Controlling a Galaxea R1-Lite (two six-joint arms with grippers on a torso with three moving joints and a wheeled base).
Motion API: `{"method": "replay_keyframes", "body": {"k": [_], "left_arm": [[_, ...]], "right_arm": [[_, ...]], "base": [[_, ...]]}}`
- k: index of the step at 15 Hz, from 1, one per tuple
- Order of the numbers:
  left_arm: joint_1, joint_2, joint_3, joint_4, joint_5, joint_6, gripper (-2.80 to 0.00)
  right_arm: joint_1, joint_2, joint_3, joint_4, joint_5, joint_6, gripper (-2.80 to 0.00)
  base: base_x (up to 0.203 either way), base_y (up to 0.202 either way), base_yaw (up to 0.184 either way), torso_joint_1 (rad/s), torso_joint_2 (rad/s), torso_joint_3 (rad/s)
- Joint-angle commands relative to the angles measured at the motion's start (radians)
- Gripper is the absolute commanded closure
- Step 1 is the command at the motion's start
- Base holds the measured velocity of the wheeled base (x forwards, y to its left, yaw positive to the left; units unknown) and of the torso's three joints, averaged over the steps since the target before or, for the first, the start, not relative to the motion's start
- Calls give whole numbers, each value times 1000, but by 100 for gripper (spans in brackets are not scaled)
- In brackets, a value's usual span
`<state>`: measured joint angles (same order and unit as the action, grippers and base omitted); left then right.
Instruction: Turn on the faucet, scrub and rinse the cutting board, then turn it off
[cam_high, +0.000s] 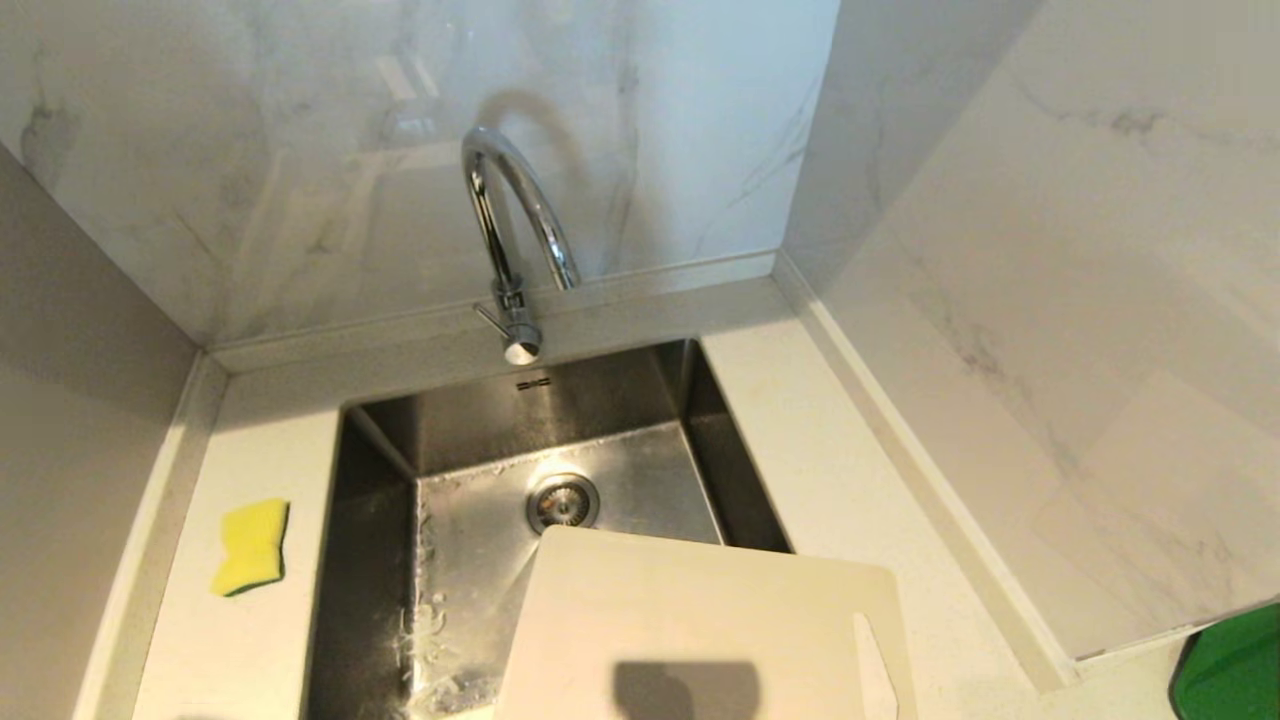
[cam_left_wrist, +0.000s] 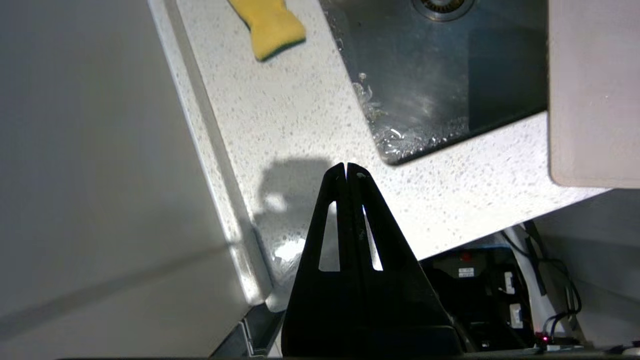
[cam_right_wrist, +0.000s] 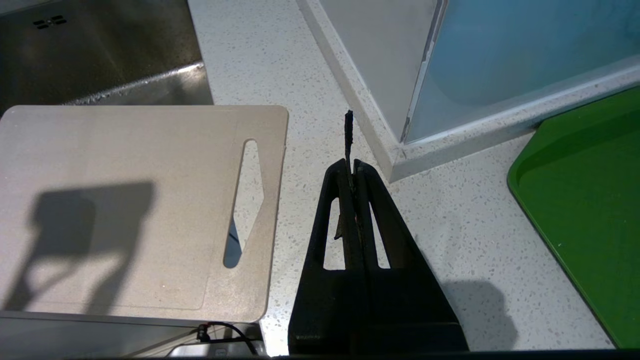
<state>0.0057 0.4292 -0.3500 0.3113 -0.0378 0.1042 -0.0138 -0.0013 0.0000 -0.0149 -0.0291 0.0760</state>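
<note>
From the head view, a chrome faucet (cam_high: 512, 250) arches over the far edge of a steel sink (cam_high: 480, 440) set in a pale speckled worktop (cam_high: 810, 450). A beige cutting board (cam_high: 700, 630) lies at the near right, partly overhanging the sink. A yellow sponge (cam_high: 250, 546) sits on the worktop left of the sink. From the left wrist view, the left gripper (cam_left_wrist: 347, 171) hangs over the near left worktop, its fingers clenched and empty, the sponge farther off. From the right wrist view, the right gripper (cam_right_wrist: 354, 167) hovers just right of the board's slot handle, fingers clenched, near a green tray (cam_right_wrist: 585, 210).
</note>
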Motion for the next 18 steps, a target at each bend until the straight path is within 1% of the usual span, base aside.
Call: {"method": "replay_keyframes", "body": {"k": [1, 5, 9, 12, 16, 18], "left_arm": [[0, -89, 93, -22, -1, 1, 0], [0, -148, 172, -32, -1, 18, 0], [0, -170, 180, -32, -3, 10, 0], [-1, -168, 192, -46, -36, -51, 0], [-36, -170, 236, -112, -37, -46, 0], [-37, -172, 238, -112, -40, -47, 0]], "right_arm": [[0, 0, 2, 0, 0, 1, 0], [0, 0, 2, 0, 0, 1, 0], [0, 0, 2, 0, 0, 1, 0], [0, 0, 2, 0, 0, 1, 0], [0, 0, 2, 0, 0, 1, 0], [0, 0, 2, 0, 0, 1, 0]], "base": [[0, 0, 0, 0, 0, 0], [0, 0, 0, 0, 0, 0], [0, 0, 0, 0, 0, 0], [0, 0, 0, 0, 0, 0], [0, 0, 0, 0, 0, 0], [0, 0, 0, 0, 0, 0]]}}
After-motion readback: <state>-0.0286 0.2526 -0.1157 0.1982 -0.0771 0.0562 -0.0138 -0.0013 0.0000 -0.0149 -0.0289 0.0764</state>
